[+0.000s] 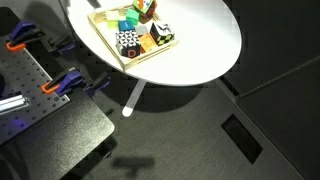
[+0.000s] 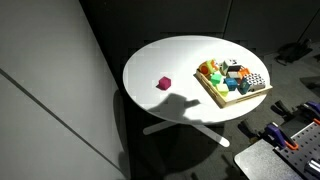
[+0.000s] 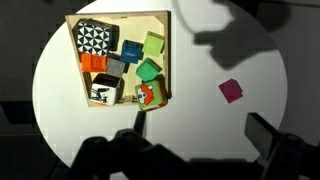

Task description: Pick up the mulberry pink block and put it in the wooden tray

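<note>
The mulberry pink block (image 2: 163, 83) lies alone on the round white table, well apart from the wooden tray (image 2: 226, 101). In the wrist view the block (image 3: 231, 91) is to the right of the tray (image 3: 168, 60). The tray holds several coloured blocks, among them a black-and-white checkered one (image 3: 96, 37) and an orange one (image 3: 92, 63). My gripper (image 3: 200, 132) is open and empty, high above the table, its dark fingers at the bottom of the wrist view, below and slightly left of the pink block. In an exterior view the tray (image 1: 106, 40) shows but the pink block is out of view.
The white table (image 2: 170, 55) stands on one central leg (image 1: 133, 97) over a dark floor. A black perforated board with orange and blue clamps (image 1: 58, 87) stands beside the table. A dark wall panel (image 2: 50, 60) is close to the table's edge.
</note>
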